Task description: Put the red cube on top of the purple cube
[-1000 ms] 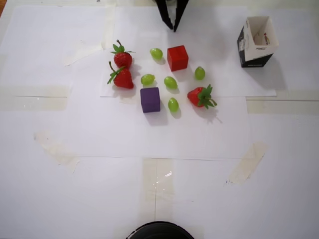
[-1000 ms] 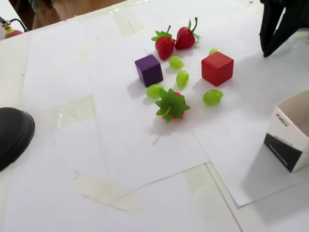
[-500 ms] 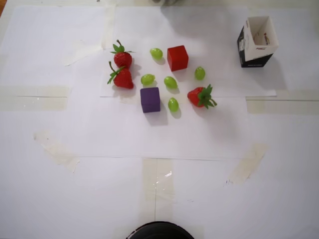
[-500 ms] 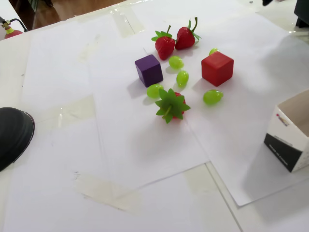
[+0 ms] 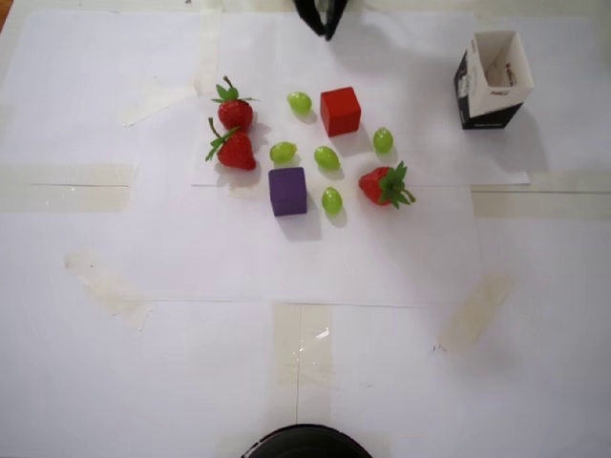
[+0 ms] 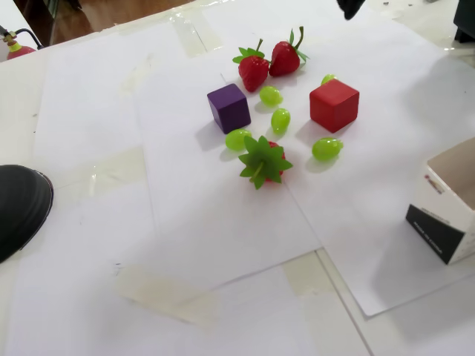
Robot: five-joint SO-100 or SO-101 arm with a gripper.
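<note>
The red cube [image 5: 340,111] [image 6: 334,104] rests on the white paper, apart from the purple cube [image 5: 287,191] [image 6: 228,107], which sits closer to the near side with green grapes between the two. Only the dark tip of my gripper [image 5: 326,21] [image 6: 350,7] pokes in at the top edge of both views, high above and behind the red cube, touching nothing. Too little of it shows to tell how the jaws stand.
Three strawberries [image 5: 235,113] [image 5: 234,149] [image 5: 385,185] and several green grapes [image 5: 326,157] crowd around the cubes. An open white and black carton [image 5: 492,78] [image 6: 449,204] stands off to the right. A dark round object [image 5: 305,444] [image 6: 18,208] lies at the table's near edge.
The gripper, nearly closed behind the red cube a second ago, pulled out of view and now shows again only as a tip at the top edge. Cubes and fruit have not moved.
</note>
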